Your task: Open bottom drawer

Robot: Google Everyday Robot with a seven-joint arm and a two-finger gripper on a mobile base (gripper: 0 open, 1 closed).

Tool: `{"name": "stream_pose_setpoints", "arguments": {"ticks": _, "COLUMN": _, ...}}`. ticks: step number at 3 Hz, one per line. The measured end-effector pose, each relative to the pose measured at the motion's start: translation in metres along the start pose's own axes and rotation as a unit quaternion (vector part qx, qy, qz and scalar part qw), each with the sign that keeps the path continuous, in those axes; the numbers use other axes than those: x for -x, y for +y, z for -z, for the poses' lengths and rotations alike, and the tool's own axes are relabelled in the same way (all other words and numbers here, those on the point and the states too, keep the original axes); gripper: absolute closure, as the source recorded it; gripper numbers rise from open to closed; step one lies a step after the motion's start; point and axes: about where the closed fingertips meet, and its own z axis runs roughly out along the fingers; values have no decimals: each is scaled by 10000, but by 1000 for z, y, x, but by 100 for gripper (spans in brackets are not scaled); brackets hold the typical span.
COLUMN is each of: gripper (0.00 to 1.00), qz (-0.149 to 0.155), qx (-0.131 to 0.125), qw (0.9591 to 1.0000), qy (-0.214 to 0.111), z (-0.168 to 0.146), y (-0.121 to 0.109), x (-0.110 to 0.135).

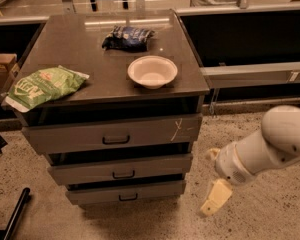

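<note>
The bottom drawer (155, 189) is the lowest, narrowest grey front of the cabinet, with a small dark handle (127, 197) at its centre. It looks closed, set back under the middle drawer (85, 172). The widest top drawer (65, 136) has a white scratch at its right end. My gripper (213, 178) hangs low over the speckled floor, to the right of the cabinet at about the bottom drawer's height. It is apart from the cabinet, open and empty. One cream finger (214, 198) points down and to the left.
On the cabinet top (100, 69) lie a green chip bag (45, 86), a white bowl (152, 71) and a dark blue bag (128, 37). A grey ledge (255, 74) runs along the right. A cardboard box (1, 66) and a black pole (15, 214) are at the left.
</note>
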Motion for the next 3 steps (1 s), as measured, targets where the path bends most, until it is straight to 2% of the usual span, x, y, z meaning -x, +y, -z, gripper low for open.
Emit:
{"name": "stream_pose_setpoints", "arguments": {"ticks": 1, "gripper": 0, "qz": -91, "qx": 126, "qw": 9999, "qy": 10, "z": -18, "y": 7, "x": -12}}
{"name": "stream_pose_setpoints", "arguments": {"ticks": 2, "gripper": 0, "qz": -90, "qx": 125, "qw": 9999, "qy": 10, "z": -18, "y": 7, "x": -12}}
{"name": "stream_pose_setpoints", "arguments": {"ticks": 3, "gripper": 0, "qz": -170, "qx": 347, "qw": 9992, "qy": 56, "z": -34, "y": 0, "x": -19}}
